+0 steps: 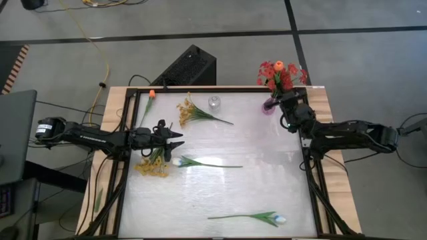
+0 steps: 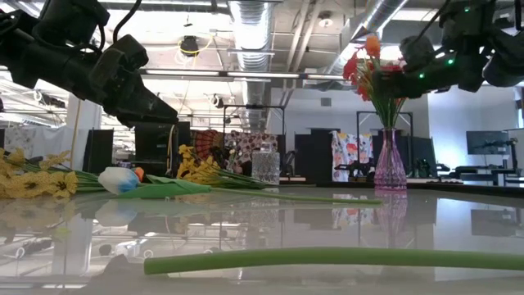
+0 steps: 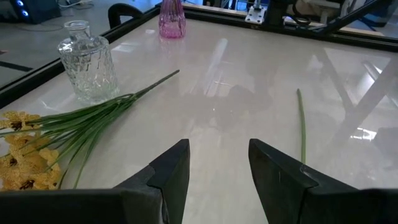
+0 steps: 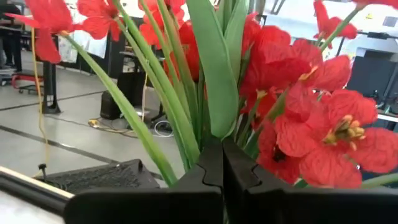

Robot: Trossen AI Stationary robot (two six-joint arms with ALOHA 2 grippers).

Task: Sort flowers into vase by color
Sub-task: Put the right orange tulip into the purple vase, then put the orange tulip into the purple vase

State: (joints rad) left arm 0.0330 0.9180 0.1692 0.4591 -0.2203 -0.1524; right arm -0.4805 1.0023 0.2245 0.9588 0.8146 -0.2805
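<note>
Flowers are split between the pink vase (image 1: 269,105) at the far right corner of the tabletop (image 1: 267,173) and the open surface: red clusters (image 1: 272,71) and an orange tulip bud (image 1: 279,65) stand upright in that vase, while the rest lie flat. A yellow spray (image 1: 189,113) lies just beside the clear glass vase (image 1: 214,103) at the far middle, a second yellow spray (image 1: 152,165) lies at the left edge, a white tulip (image 1: 200,163) rests near it toward the centre, another white tulip (image 1: 257,217) lies near the front, and a lone orange tulip (image 1: 148,107) sits at the far left. The right claw (image 1: 285,100) hovers at the pink vase with its fingers pressed together; in the right wrist view they meet among the green stems (image 4: 186,106), though I cannot tell whether a stem is pinched between them. That position suits settling a warm-coloured bloom into the bunch, which would explain why red and orange share one vase. The left claw (image 1: 175,139) is raised above the left part of the tabletop between the two yellow sprays, its fingers (image 3: 174,171) apart and holding nothing, pointing right across the open tabletop. The yellow spray looks a likely next pick, with the empty glass vase its probable home. The thin stems lying flat on the glossy surface may be awkward to pinch.
</note>
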